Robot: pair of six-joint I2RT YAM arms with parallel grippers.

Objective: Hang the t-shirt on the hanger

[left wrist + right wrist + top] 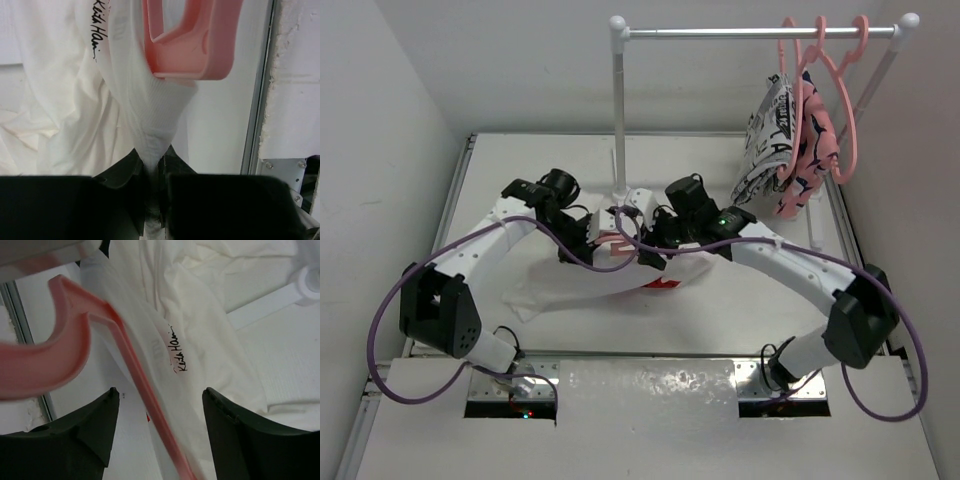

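Note:
The white t-shirt [582, 284] lies bunched on the table, a bit of its red print [661, 284] showing. My left gripper [603, 240] is shut on a fold of the shirt's ribbed collar [150, 150]. The pink hanger's hook [192, 50] hangs just beyond that fold. My right gripper [160, 392] is open. The hanger's thin arm [145, 395] runs between its jaws and over the cloth, touching neither finger. The hook [45, 365] curves to the left. The shirt's neck label with black writing [176, 352] shows in the right wrist view. Both grippers meet over the shirt's middle [645, 245].
A white clothes rack [618, 110] stands at the back, its bar carrying spare pink hangers [840, 90], a black-and-white garment [765, 140] and a pink-and-navy garment [810, 150] at the right. The rack's foot [307, 280] lies close beyond the shirt. Walls enclose the table.

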